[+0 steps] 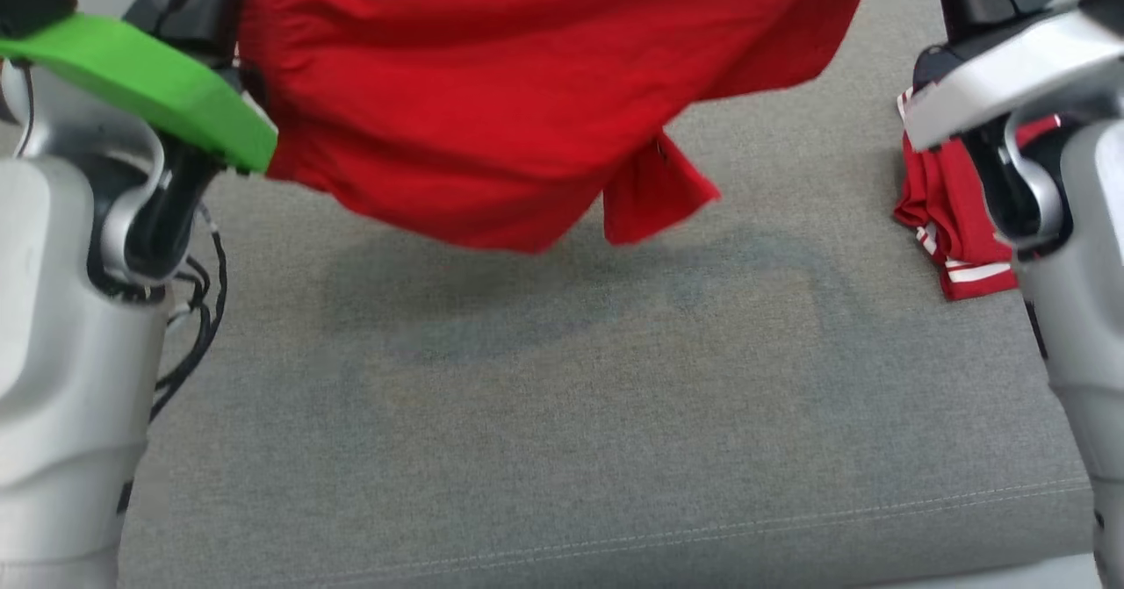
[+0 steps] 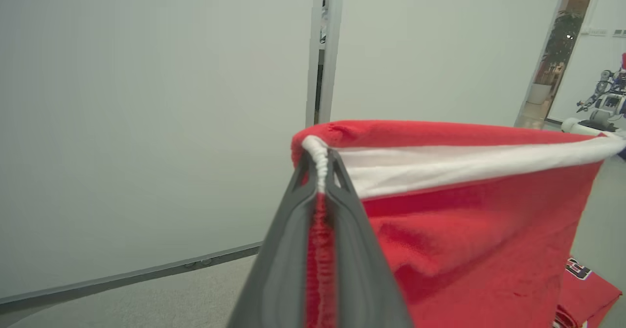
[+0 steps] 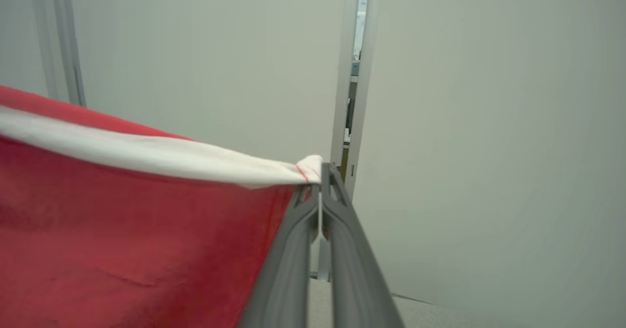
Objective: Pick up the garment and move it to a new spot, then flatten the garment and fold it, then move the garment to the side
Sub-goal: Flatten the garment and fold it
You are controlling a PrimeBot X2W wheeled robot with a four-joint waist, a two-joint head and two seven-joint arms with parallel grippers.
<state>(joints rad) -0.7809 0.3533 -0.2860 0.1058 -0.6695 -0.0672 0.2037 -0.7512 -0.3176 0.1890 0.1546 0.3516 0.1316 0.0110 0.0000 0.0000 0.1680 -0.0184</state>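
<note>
The garment hangs above the worktop, clear of it, stretched between the two arms. One end of its upper edge is pinched between the left fingers, the other end between the right fingers. A second garment lies folded on the worktop at the right, partly behind the right arm. A wall stands beyond the held edge.

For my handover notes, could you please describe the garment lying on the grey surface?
On the grey surface, look far right, beside the robot's right arm. A folded red garment with white stripes lies there; the other red garment hangs stretched above.
</note>
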